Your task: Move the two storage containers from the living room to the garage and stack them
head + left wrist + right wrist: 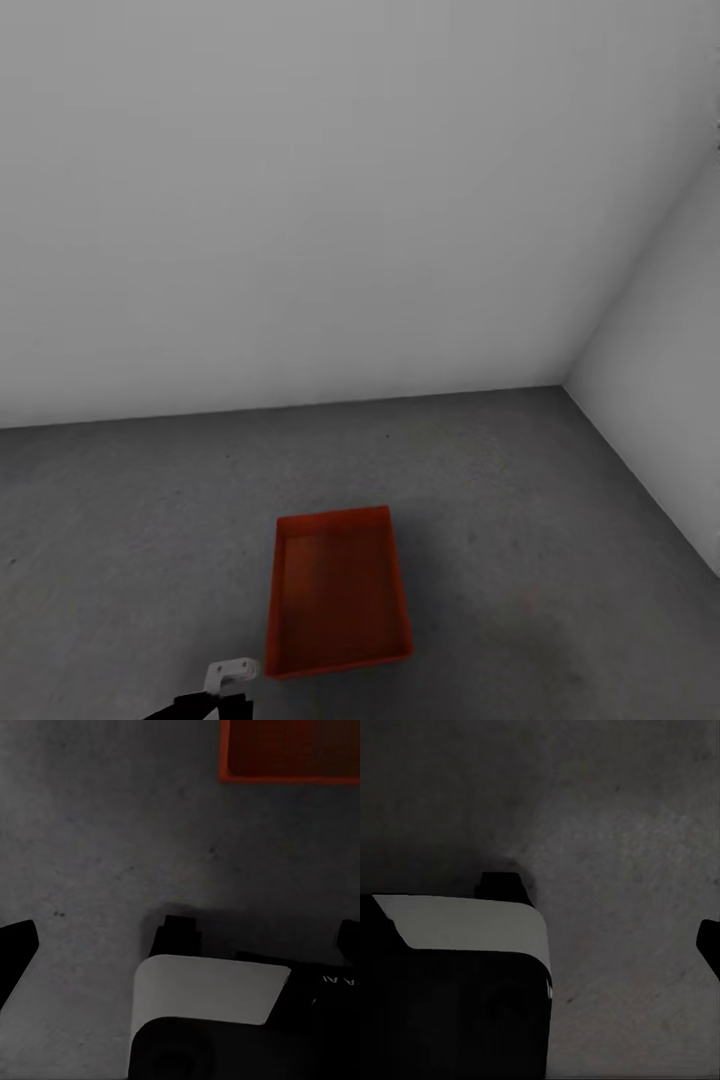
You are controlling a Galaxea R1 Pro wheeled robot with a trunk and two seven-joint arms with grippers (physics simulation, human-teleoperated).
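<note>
**Head view: one container set down on the garage floor**

In the head view, one orange-red storage container (338, 592) is seen resting flat on the dark grey concrete floor (520, 500), open side up and lidless. It is positioned near the lower middle of the view, well apart from both white-grey walls (350, 200), which meet in a corner to the right. No second container is stacked on it. The left gripper (228, 678) is seen at the lower edge, just beside the container's near left corner; contact cannot be determined.

In the left wrist view, a corner of the container (291, 750) is shown lying on the mottled floor (112, 847). The gripper's dark fingers (16, 945) are seen set wide apart over bare concrete, with nothing held between them.

In the right wrist view, concrete floor (622, 832) is shown beneath the right gripper. One dark fingertip (709, 941) is visible at the picture's edge, the other is obscured by the robot's body (450, 982); the state of the jaws cannot be told.
</note>
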